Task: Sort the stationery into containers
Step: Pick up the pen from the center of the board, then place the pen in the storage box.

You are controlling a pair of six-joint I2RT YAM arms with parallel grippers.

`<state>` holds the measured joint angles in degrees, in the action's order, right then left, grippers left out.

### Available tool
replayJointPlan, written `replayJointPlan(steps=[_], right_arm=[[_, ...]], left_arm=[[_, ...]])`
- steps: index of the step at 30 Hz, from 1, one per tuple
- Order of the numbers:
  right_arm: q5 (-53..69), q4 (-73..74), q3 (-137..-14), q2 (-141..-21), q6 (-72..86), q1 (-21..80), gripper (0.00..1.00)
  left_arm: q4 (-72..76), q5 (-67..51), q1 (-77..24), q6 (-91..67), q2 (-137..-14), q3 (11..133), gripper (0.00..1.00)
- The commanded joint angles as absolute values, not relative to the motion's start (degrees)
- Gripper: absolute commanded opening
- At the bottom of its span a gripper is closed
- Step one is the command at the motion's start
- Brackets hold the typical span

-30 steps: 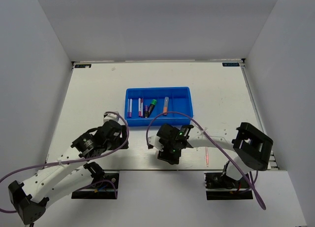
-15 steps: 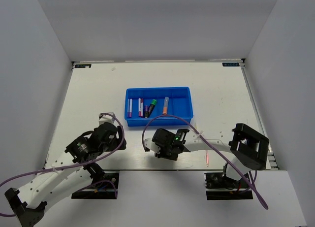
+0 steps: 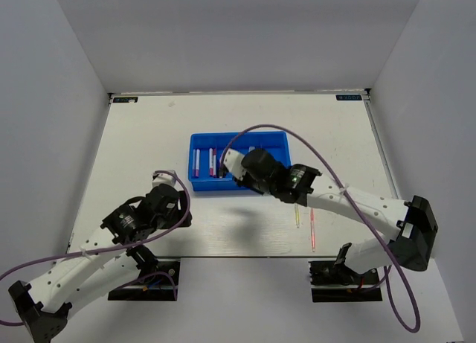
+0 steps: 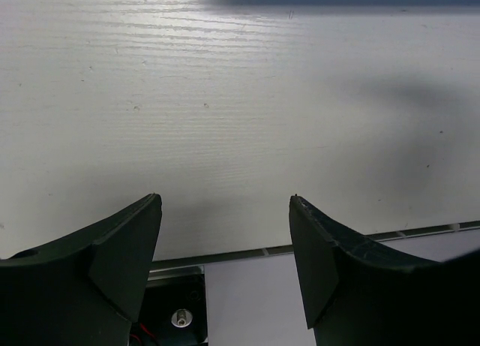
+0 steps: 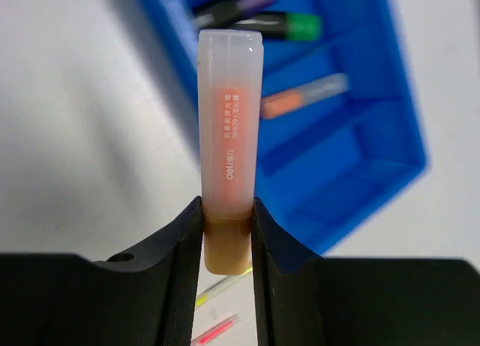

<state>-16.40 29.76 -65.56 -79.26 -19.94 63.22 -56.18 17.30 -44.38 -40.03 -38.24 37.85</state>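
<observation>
The right gripper (image 5: 227, 211) is pinching the brown base end of an orange highlighter (image 5: 229, 136). It holds it in the air over the table (image 4: 225, 98), at the near wall of the blue tray (image 3: 239, 135). The left gripper (image 4: 223, 203) hangs spread and empty over bare table at the near edge.

In the right wrist view the highlighter's long axis runs straight out from the jaws, with the pale cap leading toward the tray. In the top view the arm hides it, so its tilt is hard to judge.

A second orange marker (image 5: 304, 94) lies in the compartment next to the green-black highlighter (image 5: 277, 25), and that looks like the matching slot. That marker lies crosswise to the held one. So the step calls for carrying on over the wall and turning the wrist until the 2 axes run parallel. It should then go down low and let go close to the floor, so the highlighter does not bounce across a divider.

2 thin sticks, yellow (image 3: 297, 215) and pink (image 3: 312, 235), lie on the table.
</observation>
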Motion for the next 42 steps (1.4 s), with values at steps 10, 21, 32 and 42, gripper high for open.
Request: replayJointPlan(steps=[10,21,32,42], right_arm=[[-18.93,25.39,-78.03,-91.92,-10.12,42.29,0.0],[-5.81,31.55,-83.41,-102.57,-0.53,34.37,0.25],[-3.17,33.3,-80.95,-97.22,1.21,32.43,0.51],[-6.24,38.04,-64.19,-75.62,5.09,23.74,0.0]], left_arm=[[-53.52,14.94,-44.65,-39.11,-40.16,38.58,0.78],[-50.1,13.71,-46.92,-37.97,-44.38,39.99,0.78],[-43.69,16.61,-56.69,-35.77,-59.57,48.76,0.46],[-30.07,11.43,-63.45,-36.47,-80.91,60.81,0.07]])
